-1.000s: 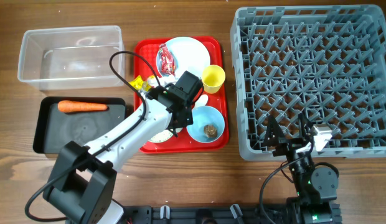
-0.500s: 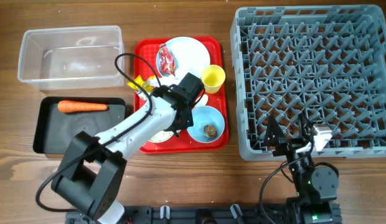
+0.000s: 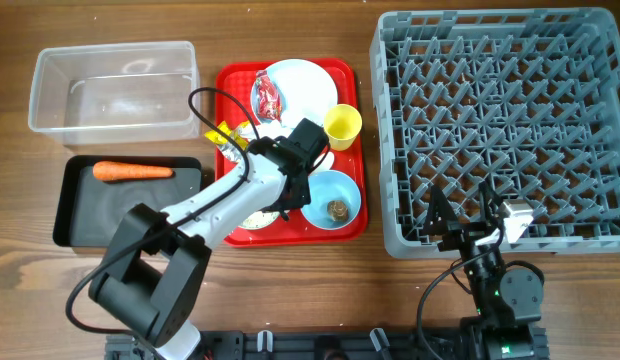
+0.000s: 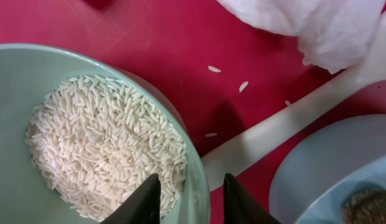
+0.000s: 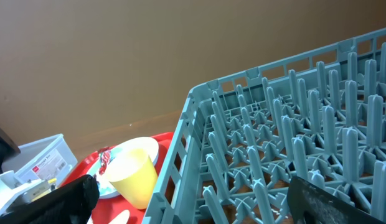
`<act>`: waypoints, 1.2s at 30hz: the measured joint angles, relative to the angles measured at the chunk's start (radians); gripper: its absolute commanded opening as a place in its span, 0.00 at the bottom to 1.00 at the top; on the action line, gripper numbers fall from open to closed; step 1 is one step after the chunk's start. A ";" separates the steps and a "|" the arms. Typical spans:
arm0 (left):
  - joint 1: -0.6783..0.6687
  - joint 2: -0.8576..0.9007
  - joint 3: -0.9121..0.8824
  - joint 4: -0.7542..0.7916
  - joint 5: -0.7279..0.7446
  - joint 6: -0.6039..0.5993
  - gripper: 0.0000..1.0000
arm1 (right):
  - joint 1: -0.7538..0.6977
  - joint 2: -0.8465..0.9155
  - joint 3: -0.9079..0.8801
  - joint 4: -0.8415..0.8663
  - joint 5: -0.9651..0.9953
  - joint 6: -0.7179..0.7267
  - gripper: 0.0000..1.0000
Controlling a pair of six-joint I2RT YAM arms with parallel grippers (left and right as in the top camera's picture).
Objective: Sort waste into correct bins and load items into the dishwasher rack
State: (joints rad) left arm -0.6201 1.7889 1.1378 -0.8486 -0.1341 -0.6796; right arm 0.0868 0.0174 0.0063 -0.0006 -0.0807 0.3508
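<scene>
left claw (image 4: 192, 202) spread astride pale green bowl (image 4: 18, 81) rim, seemingly not touching.

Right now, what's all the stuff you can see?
rack: one, grey, right side
clear tub: one, clear, top left
black tray: one, black, below tub
carrot: one, orange, in black tray
red tray: one, red, middle
plate: one, white, red tray
red wrapper: one, red, on plate
yellow wrapper: one, yellow, tray's left edge
cup: one, yellow, red tray
blue bowl: one, blue, red tray
lump: one, brown, in blue bowl
green bowl: one, green, red tray
rice: pile, white, in green bowl
spoon: one, white, between bowls
tissue: at least one, white, red tray
left gripper: one, black, open, astride green bowl's rim
right gripper: one, black, open, by rack
</scene>
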 measured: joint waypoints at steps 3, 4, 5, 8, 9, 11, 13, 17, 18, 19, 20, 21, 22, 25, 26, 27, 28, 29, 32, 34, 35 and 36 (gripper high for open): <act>0.000 0.013 0.000 0.001 0.000 -0.003 0.22 | 0.000 0.000 0.000 0.000 0.000 0.000 1.00; 0.000 0.019 0.000 0.002 0.000 -0.004 0.20 | 0.000 0.000 0.000 0.000 0.000 0.000 1.00; 0.000 0.021 0.000 0.004 0.000 -0.005 0.18 | 0.000 0.000 0.000 0.000 0.000 0.000 1.00; 0.000 0.023 0.000 0.007 0.000 -0.008 0.11 | 0.000 0.000 0.000 0.000 0.000 0.000 1.00; 0.000 0.023 0.000 0.008 0.000 -0.007 0.10 | 0.000 0.000 0.000 0.000 0.000 0.000 1.00; 0.000 0.023 0.000 0.009 0.000 -0.007 0.10 | 0.000 0.000 0.000 0.000 0.000 0.000 1.00; 0.000 0.023 0.000 0.010 -0.001 -0.007 0.12 | 0.000 0.000 0.000 0.000 0.000 0.000 1.00; 0.000 0.023 0.000 0.011 -0.004 -0.007 0.24 | 0.000 0.000 0.000 0.000 0.000 0.000 1.00; 0.000 0.023 0.000 0.011 -0.005 -0.006 0.25 | 0.000 0.000 0.000 0.000 0.000 0.000 1.00; 0.000 0.023 0.000 0.011 -0.007 -0.008 0.25 | 0.000 0.000 0.000 0.000 0.000 0.000 1.00; 0.000 0.023 0.000 0.011 -0.008 -0.009 0.22 | 0.000 0.000 0.000 0.000 0.000 0.000 1.00; 0.000 0.023 0.000 0.011 -0.008 -0.011 0.20 | 0.000 0.000 0.000 0.000 0.000 0.000 1.00; 0.000 0.023 0.000 0.011 -0.008 -0.011 0.19 | 0.000 0.000 0.000 0.000 0.000 0.000 1.00; 0.000 0.023 0.000 0.011 -0.011 -0.011 0.17 | 0.000 0.000 0.000 0.000 0.000 0.000 1.00; 0.000 0.023 0.000 0.011 -0.011 -0.011 0.17 | 0.000 0.000 0.000 0.000 0.000 0.000 1.00; 0.000 0.023 0.000 0.011 -0.011 -0.011 0.17 | 0.000 0.000 0.000 0.000 0.000 0.000 1.00; 0.000 0.023 0.000 0.011 -0.011 -0.011 0.17 | 0.000 0.000 0.000 0.000 0.000 0.000 1.00; 0.000 0.023 0.000 0.011 -0.011 -0.011 0.17 | 0.000 0.000 0.000 0.000 0.000 0.000 1.00; 0.000 0.023 0.000 0.011 -0.011 -0.011 0.15 | 0.000 0.000 0.000 0.000 0.000 0.000 1.00; 0.000 0.023 0.000 0.011 -0.011 -0.011 0.14 | 0.000 0.000 0.000 0.000 0.000 0.000 1.00; 0.000 0.023 0.000 0.011 -0.011 -0.011 0.13 | 0.000 0.000 0.000 0.000 0.000 0.000 1.00; 0.000 0.023 0.000 0.011 -0.011 -0.011 0.13 | 0.000 0.000 0.000 0.000 0.000 0.000 1.00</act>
State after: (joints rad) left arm -0.6201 1.8122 1.1378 -0.8375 -0.1455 -0.6903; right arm 0.0868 0.0174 0.0063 -0.0006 -0.0807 0.3508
